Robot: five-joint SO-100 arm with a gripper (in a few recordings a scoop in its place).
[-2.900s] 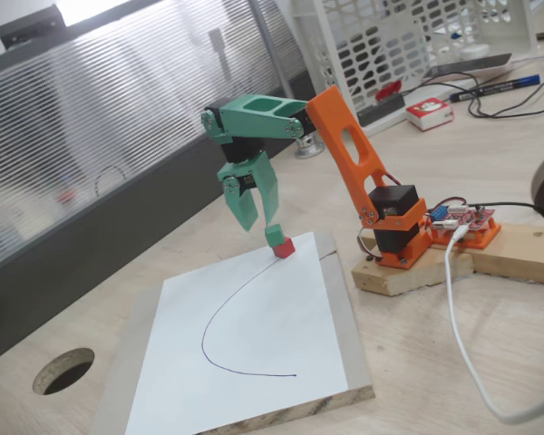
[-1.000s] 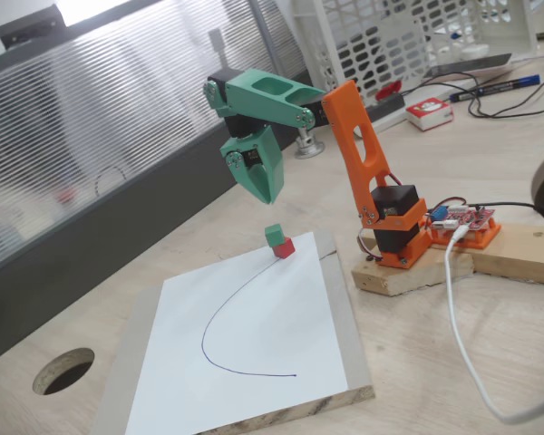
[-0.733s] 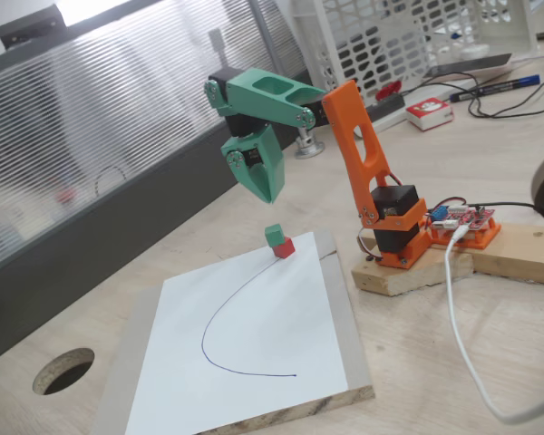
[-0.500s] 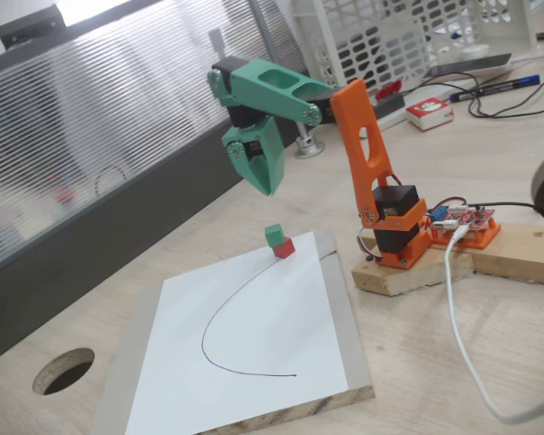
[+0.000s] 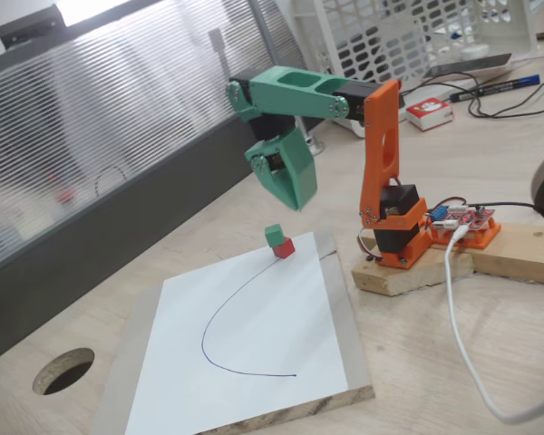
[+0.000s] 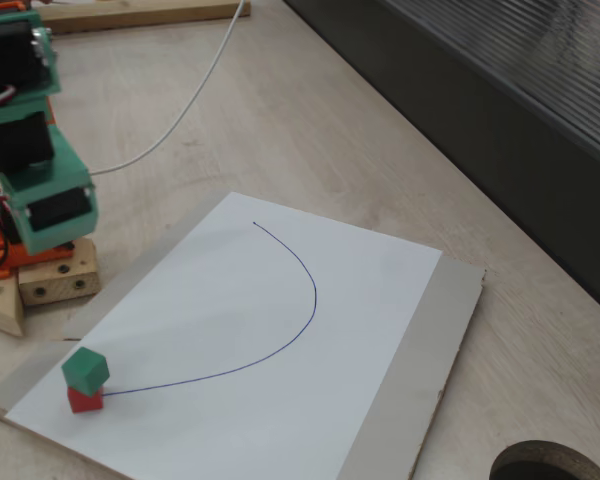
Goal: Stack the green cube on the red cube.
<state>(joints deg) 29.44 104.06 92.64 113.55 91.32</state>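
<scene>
Both fixed views: green cube (image 5: 273, 235) atop red cube (image 5: 284, 247)

Bright, even daylight, soft shadows, sharp focus, perhaps slight window glare

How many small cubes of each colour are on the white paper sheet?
Matte teal-green cube: 1, resting on top of the red one
Plain matte red cube: 1
Total: 2 cubes
</scene>
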